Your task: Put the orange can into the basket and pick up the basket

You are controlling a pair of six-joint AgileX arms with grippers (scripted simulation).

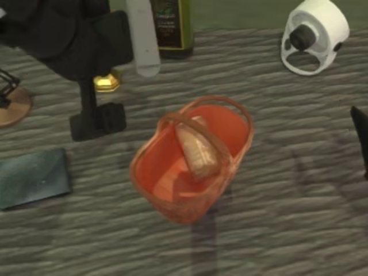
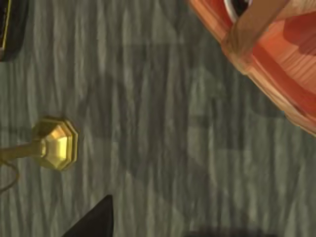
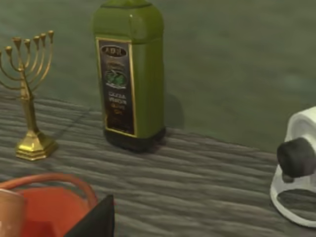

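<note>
The can [image 1: 196, 150] lies tilted inside the basket [image 1: 150, 179] mid-counter, so only the lift remains. The left end effector [image 1: 98, 119] hangs left of the basket, the right [image 1: 361, 138] at the right edge; neither grip can be told.

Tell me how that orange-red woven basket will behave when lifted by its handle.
The oval orange-red woven basket probably stays stiff, its arched hoop handle holding shape. The small orange-brown can lies on its side inside, so it may roll and tilt the load. It likely feels light.
</note>
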